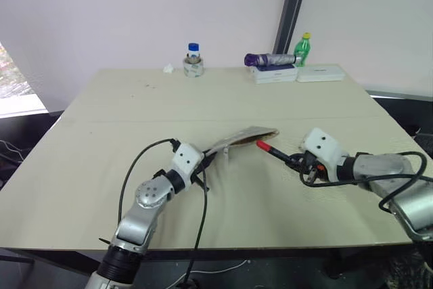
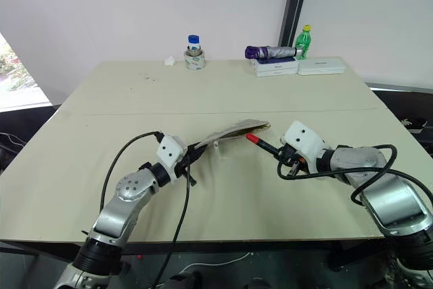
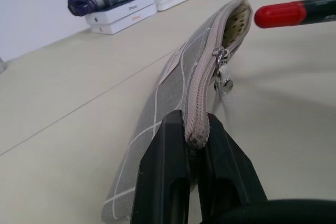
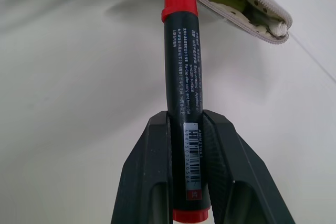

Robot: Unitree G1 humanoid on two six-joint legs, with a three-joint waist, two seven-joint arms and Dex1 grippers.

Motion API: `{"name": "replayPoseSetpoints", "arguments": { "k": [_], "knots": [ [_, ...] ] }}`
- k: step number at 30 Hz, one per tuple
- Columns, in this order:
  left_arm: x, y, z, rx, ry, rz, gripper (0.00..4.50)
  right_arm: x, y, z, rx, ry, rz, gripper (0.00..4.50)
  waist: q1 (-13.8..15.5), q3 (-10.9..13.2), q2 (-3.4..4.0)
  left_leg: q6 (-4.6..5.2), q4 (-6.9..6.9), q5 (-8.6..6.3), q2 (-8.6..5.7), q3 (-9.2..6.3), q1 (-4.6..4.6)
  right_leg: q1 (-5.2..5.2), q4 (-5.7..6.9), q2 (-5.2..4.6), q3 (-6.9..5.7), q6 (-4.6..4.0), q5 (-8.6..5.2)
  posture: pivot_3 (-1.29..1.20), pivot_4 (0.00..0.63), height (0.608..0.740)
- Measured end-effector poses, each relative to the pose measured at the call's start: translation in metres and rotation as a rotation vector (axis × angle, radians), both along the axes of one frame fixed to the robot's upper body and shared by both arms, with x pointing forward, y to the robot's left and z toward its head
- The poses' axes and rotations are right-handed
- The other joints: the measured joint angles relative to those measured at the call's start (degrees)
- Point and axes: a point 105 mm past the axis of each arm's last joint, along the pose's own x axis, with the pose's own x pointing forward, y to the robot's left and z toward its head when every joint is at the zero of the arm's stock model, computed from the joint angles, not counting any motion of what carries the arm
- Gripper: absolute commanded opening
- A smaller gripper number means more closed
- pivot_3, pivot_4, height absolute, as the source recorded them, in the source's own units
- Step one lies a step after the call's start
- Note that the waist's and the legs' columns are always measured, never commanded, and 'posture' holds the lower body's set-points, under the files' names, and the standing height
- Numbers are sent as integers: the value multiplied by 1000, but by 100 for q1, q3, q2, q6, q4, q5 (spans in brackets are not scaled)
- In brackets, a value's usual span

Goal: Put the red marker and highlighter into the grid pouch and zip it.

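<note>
The red marker is sitting clamped between the two black fingers of the right gripper, which are squeezing the lower end of its black barrel, at the barcode, just above the red end cap. Its red cap is pointing at the mouth of the grid pouch and is hanging just beside the open end, not yet inside; in the right wrist view the cap is overlapping the pouch's edge, while the left wrist view is showing a small gap between the two. The left gripper is pinching the closed zipper end of the pouch, fingers tight on the fabric edge, and is holding the pouch up off the table so that it is standing on edge, sloping up toward its far end. The zipper is lying open at that far end, with a dotted lining showing inside, and the metal pull with its cord is dangling partway along. Both arms are meeting over the near middle of the tabletop. At the far edge are standing a blue-capped jar, a folded purple umbrella lying on white boxes, and a green bottle.
</note>
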Motion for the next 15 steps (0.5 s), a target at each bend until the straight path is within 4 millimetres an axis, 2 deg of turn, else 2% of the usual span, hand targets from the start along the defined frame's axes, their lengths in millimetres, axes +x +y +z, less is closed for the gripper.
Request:
{"name": "replayPoseSetpoints", "arguments": {
  "k": [15],
  "knots": [
    [-5, -4, -3, 63, -33, -41, 0, -1, -1, -5, -39, 24, 16, 294, -7, 0, 0, 0, 0, 0, 0, 0, 0, 0, 0, 0, 0, 0, 0, 0, 150, 740]
  ]
}}
